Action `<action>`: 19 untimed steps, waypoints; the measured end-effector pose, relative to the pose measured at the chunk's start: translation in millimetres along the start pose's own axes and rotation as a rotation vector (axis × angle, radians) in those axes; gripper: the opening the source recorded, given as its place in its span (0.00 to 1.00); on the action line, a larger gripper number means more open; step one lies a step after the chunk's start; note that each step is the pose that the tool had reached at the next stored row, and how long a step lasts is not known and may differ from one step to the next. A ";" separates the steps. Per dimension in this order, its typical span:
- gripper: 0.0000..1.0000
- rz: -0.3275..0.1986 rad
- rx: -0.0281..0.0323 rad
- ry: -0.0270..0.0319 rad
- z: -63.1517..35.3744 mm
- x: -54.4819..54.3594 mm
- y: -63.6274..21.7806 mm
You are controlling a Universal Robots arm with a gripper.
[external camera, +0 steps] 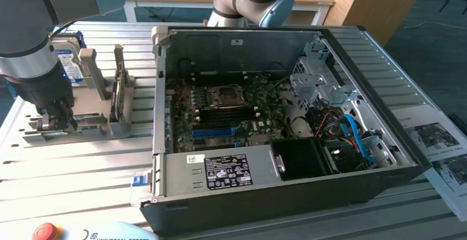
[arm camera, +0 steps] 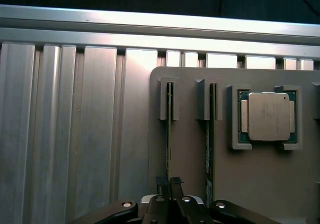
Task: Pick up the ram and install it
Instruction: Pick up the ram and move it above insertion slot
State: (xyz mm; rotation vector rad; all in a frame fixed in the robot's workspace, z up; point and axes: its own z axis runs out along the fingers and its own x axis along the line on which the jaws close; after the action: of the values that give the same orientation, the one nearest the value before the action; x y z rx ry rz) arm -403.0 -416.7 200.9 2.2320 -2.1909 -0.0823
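Wrist view — jaws clamped on the ram (arm camera: 169, 134), edge-on in its holder (arm camera: 190, 149) slot, 1 more stick (arm camera: 210, 134) beside

Pendant (external camera: 109, 232) at the exterior view's bottom edge is showing a logo and "UNIVERSAL", with a second word running off the frame. Black label (external camera: 228, 172) on the power supply (external camera: 219, 166) is carrying white marks and fine print, too small to read. White sticker (external camera: 194, 158) beside it, sticker (external camera: 237, 42) on the case wall and printed sheets (external camera: 436, 139) on the table are staying illegible. Processor (arm camera: 269, 116) markings are not resolving.
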 end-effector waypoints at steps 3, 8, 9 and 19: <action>0.12 0.000 0.0000 0.0000 0.0 0.0 0.0; 0.12 0.000 0.0000 0.0000 -4.0 -0.1 0.2; 0.12 0.000 0.0000 0.0000 -6.2 -0.2 0.3; 0.12 0.000 0.0000 0.0000 -31.4 -0.9 1.4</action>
State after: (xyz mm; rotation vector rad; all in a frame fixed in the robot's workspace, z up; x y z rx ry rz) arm -403.0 -416.6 232.4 2.2321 -2.1910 -0.0823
